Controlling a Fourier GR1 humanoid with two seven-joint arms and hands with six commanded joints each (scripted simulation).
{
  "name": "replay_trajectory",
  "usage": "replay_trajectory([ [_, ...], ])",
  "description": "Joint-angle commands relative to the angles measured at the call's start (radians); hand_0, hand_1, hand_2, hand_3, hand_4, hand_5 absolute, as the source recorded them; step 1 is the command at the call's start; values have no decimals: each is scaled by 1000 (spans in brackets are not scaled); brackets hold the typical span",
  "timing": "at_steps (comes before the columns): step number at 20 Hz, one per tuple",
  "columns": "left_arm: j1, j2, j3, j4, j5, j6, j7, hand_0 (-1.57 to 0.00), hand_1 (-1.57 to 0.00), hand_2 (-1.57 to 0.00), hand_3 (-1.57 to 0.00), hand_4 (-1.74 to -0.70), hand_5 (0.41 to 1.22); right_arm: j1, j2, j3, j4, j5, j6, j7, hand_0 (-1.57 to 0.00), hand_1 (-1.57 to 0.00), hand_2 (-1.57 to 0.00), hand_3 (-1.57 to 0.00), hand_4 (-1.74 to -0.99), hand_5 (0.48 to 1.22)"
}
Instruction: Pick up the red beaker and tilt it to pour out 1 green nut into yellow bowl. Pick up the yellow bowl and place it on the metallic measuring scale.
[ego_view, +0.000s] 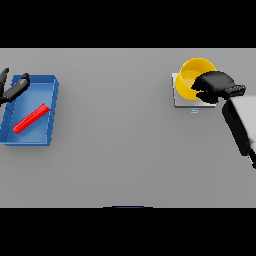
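**Bowl on the scale, right hand at its rim**

The bowl (192, 75) sits at about two o'clock on the worktop (120, 150), resting on the scale (181, 100). It is bright yellow and round, with a thick rim and a hollow that looks bare where it shows; its lower right part is hidden, so what lies there cannot be told. No green nut can be made out in the visible part.

The scale is a pale grey square plate beneath the bowl. Only its left edge and lower strip show, with a small bluish mark at its six o'clock edge.

The right hand (216, 87) covers the bowl's four o'clock side, its dark fingers curled over the rim and grasping the bowl. Its white and grey arm runs off toward four o'clock.

Well apart, at nine o'clock on the worktop, lies a blue tray (50, 110), rectangular with raised walls. In it lies a red beaker (31, 118), seen as a long, narrow red shape on its side, slanting from seven o'clock up to one o'clock across the tray floor. Nothing else shows in the tray.

The left hand (14, 89) is at the tray's eleven o'clock corner, fingers straight and spread, released, holding nothing. It overlaps the tray's wall; whether it touches the wall cannot be told.
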Motion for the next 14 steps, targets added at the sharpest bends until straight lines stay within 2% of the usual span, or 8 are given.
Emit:
replay_trajectory([
  [1, -8, -7, -2, 9, -4, 0, 3, 1, 1, 1, 1, -730, 720, -1, -1, -7, 5, -5, 8, -9, -1128, -1322, -1330, -1057, -1701, 1221],
  [3, -19, -21, 2, 32, -4, -4, -9, 1, 1, 1, 1, -733, 728, 5, -5, -18, -4, -21, 31, 3, -721, -980, -1042, -833, -1619, 1072],
  [6, -17, -22, -1, 31, -4, -5, -8, 1, 1, 1, 1, -727, 717, 0, 3, -11, 5, -14, 46, 30, -369, -582, -693, -613, -1539, 933],
  [8, -22, -19, 0, 41, -11, -10, -20, 1, 1, 1, 1, -724, 708, -4, -10, 4, 2, 1, 47, 11, -236, -380, -519, -525, -1501, 877],
  [10, -19, -25, -3, 38, -10, -6, -17, 1, 1, 1, 1, -722, 703, 1, -10, 14, 2, 8, 38, -13, -150, -243, -375, -449, -1469, 842],
  [14, -15, -16, -1, 25, -7, -9, -18, 1, 1, 1, 1, -719, 696, 4, -2, 12, 14, 9, 55, 32, -61, -99, -161, -323, -1422, 785],
])
